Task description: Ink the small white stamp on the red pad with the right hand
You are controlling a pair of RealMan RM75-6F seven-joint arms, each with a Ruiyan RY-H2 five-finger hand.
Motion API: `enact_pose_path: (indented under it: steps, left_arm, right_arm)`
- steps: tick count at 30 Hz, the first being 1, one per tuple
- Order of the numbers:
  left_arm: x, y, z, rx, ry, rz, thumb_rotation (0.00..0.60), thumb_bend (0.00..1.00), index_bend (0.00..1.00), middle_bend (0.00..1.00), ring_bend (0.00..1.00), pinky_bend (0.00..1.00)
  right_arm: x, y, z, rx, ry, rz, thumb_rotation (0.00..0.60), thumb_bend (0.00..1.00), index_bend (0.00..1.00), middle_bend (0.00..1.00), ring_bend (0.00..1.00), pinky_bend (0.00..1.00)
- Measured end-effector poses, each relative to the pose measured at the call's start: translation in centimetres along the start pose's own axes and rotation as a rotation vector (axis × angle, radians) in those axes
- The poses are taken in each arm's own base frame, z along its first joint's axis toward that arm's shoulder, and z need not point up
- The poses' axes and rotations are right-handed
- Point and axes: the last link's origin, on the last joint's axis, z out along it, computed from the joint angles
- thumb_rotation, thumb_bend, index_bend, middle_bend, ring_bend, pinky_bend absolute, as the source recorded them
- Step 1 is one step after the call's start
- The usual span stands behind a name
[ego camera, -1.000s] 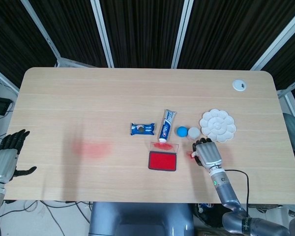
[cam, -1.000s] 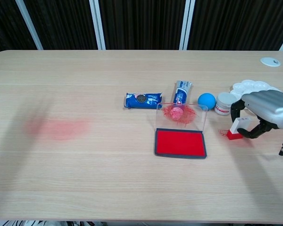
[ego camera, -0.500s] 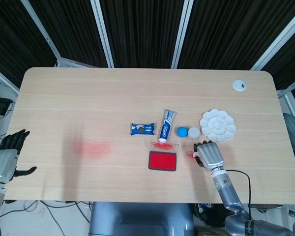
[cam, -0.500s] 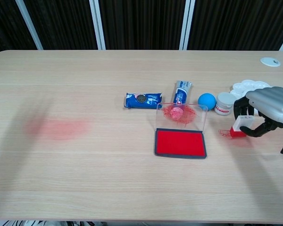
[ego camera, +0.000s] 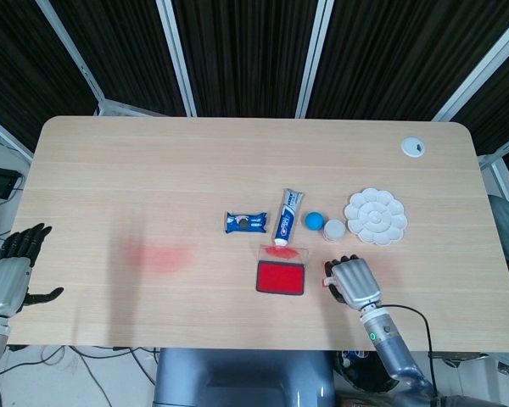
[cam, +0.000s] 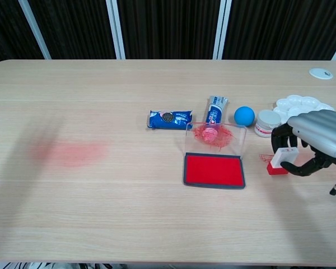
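1. The left hand [ego camera: 10, 273] hangs off the table's [ego camera: 110, 178] left edge, released and holding nothing, fingers apart
2. A faint red smear [cam: 70, 152] marks the wood on the left part of the table
3. A blue snack pack [cam: 169, 119] lies flat near the middle, with a toothpaste tube [cam: 215, 110] just to its right, pointing away from the robot
4. The red pad [cam: 214, 170] lies open in front of the tube, its clear lid [cam: 215, 136] standing upright at the far edge and stained red
5. A blue ball [cam: 244, 115] sits right of the tube, and a small white jar [cam: 266, 123] stands just beside it
6. The stamp [cam: 280, 159], white with a red base, is right of the pad and apart from it, its base at or just above the table beside a small red mark [cam: 266, 158]
7. The right hand [cam: 313, 143] grasps the stamp, dark fingers [cam: 280, 137] curled round its white top
8. A white palette [ego camera: 375, 216] lies behind the right hand, and a white round cap [ego camera: 413, 147] sits near the far right corner
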Motion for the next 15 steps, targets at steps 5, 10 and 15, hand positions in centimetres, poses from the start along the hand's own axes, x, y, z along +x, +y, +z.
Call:
enact_pose_path:
  steps: [5, 10, 15]
  left_arm:
    - [0.0, 0.1, -0.1, -0.007, -0.003, 0.006, 0.600, 0.00, 0.00, 0.00, 0.00, 0.00]
    - [0.0, 0.0, 0.0, -0.006, -0.005, -0.001, 0.600, 0.00, 0.00, 0.00, 0.00, 0.00]
    - [0.2, -0.1, 0.0, -0.006, -0.005, -0.008, 0.600, 0.00, 0.00, 0.00, 0.00, 0.00]
  right_arm:
    - [0.5, -2.5, -0.4, 0.037, -0.017, 0.010, 0.600, 0.57, 0.72, 0.58, 0.46, 0.46]
    - [1.0, -5.1, 0.0, 0.065, -0.010, 0.032, 0.600, 0.57, 0.72, 0.58, 0.47, 0.46]
    - [1.1, -7.6, 1.0, 0.086, -0.003, 0.036, 0.600, 0.57, 0.72, 0.58, 0.47, 0.46]
